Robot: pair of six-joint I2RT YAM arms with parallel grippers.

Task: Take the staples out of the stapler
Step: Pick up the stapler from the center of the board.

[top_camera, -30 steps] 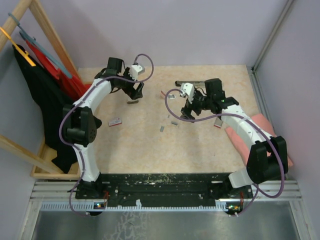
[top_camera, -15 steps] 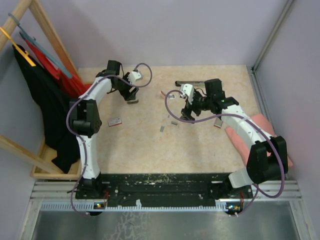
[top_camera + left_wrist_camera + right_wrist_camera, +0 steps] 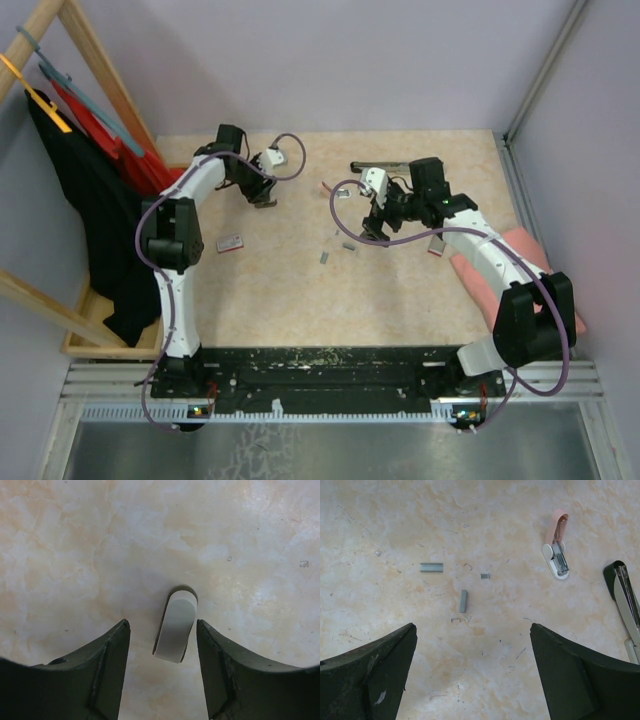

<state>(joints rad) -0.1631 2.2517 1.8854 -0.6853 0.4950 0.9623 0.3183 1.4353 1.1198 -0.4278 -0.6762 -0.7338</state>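
The left pincer [image 3: 162, 625] points down at a slant at the counter [image 3: 60, 540]. Its two fingers are apart, and a small white stapler [image 3: 175, 622] lies between them with a gap on each side, so nothing is held yet. The right pincer [image 3: 472, 626] hangs wide open, and the staples [image 3: 463, 601] lie loose on the counter just ahead of it. They look tiny, light, thin and stiff. A strip could slide or snap, so pinch it gently across its long sides. The left arm [image 3: 200, 180] stretches far out and hooks inward. The right arm [image 3: 480, 240] reaches in with its wrist bent down.
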